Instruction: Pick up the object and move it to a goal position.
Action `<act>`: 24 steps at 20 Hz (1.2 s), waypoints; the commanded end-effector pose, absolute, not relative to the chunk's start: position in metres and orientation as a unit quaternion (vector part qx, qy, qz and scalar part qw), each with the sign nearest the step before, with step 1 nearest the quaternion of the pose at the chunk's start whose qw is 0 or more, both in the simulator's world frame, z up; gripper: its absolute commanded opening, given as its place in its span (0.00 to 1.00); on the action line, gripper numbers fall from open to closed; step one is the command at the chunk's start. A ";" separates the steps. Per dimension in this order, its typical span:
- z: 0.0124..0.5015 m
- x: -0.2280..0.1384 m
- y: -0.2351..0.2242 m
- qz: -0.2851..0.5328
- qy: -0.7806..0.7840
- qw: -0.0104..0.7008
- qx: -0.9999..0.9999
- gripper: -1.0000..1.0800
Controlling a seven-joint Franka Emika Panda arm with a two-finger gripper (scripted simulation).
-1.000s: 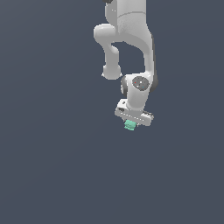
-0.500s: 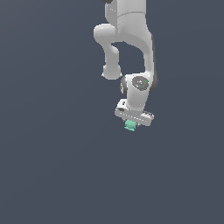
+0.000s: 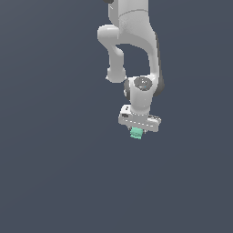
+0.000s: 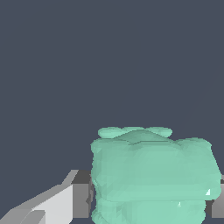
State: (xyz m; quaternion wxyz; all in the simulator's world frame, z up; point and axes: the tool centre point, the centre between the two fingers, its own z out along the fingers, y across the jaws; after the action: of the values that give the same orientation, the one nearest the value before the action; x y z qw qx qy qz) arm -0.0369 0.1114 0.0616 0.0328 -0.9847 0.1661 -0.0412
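Observation:
The object (image 3: 136,133) is a small mint-green lumpy block. In the exterior view it sits right under the white gripper (image 3: 137,132) at the end of the arm, mostly in sight, with only its top hidden between the fingers. In the wrist view the object (image 4: 153,170) fills the space between the two fingers (image 4: 81,192), which press on its sides. The gripper is shut on it.
The white arm (image 3: 132,41) comes down from the top of the exterior view. Around it there is only a plain dark grey-blue surface (image 3: 54,173).

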 end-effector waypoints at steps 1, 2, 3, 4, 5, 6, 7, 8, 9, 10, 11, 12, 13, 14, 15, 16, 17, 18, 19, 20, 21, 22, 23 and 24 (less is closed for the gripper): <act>0.069 -0.026 0.110 -0.057 0.154 0.044 -0.986 0.00; 0.073 -0.021 0.110 -0.063 0.148 0.050 -0.986 0.00; 0.077 -0.017 0.110 -0.070 0.142 0.055 -0.986 0.00; 0.081 -0.012 0.110 -0.078 0.136 0.061 -0.986 0.00; 0.085 -0.007 0.110 -0.085 0.129 0.067 -0.986 0.00; 0.089 -0.002 0.110 -0.093 0.123 0.073 -0.985 0.00; 0.093 0.003 0.109 -0.100 0.116 0.079 -0.985 0.00; 0.098 0.008 0.109 -0.107 0.110 0.085 -0.985 0.00; 0.102 0.012 0.109 -0.114 0.104 0.090 -0.984 0.00; 0.106 0.017 0.109 -0.121 0.098 0.096 -0.983 0.00; 0.111 0.021 0.109 -0.128 0.092 0.102 -0.982 0.00; 0.115 0.025 0.109 -0.135 0.086 0.107 -0.981 0.00; 0.120 0.029 0.109 -0.142 0.079 0.113 -0.980 0.00; 0.124 0.033 0.109 -0.148 0.074 0.118 -0.979 0.00; 0.129 0.037 0.110 -0.155 0.068 0.123 -0.978 0.00; 0.133 0.041 0.110 -0.161 0.062 0.129 -0.976 0.00; 0.138 0.045 0.110 -0.168 0.056 0.134 -0.975 0.00; 0.142 0.048 0.110 -0.174 0.050 0.139 -0.973 0.00; 0.147 0.052 0.110 -0.181 0.044 0.145 -0.972 0.00; 0.152 0.055 0.110 -0.187 0.038 0.150 -0.970 0.00; 0.157 0.058 0.110 -0.193 0.032 0.155 -0.968 0.00; 0.161 0.062 0.110 -0.200 0.027 0.160 -0.966 0.00; 0.166 0.065 0.110 -0.206 0.021 0.166 -0.964 0.00; 0.171 0.068 0.110 -0.212 0.015 0.171 -0.962 0.00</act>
State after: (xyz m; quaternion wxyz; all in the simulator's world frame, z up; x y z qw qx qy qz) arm 0.0631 0.1104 0.1633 0.1629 -0.9655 0.0241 -0.2020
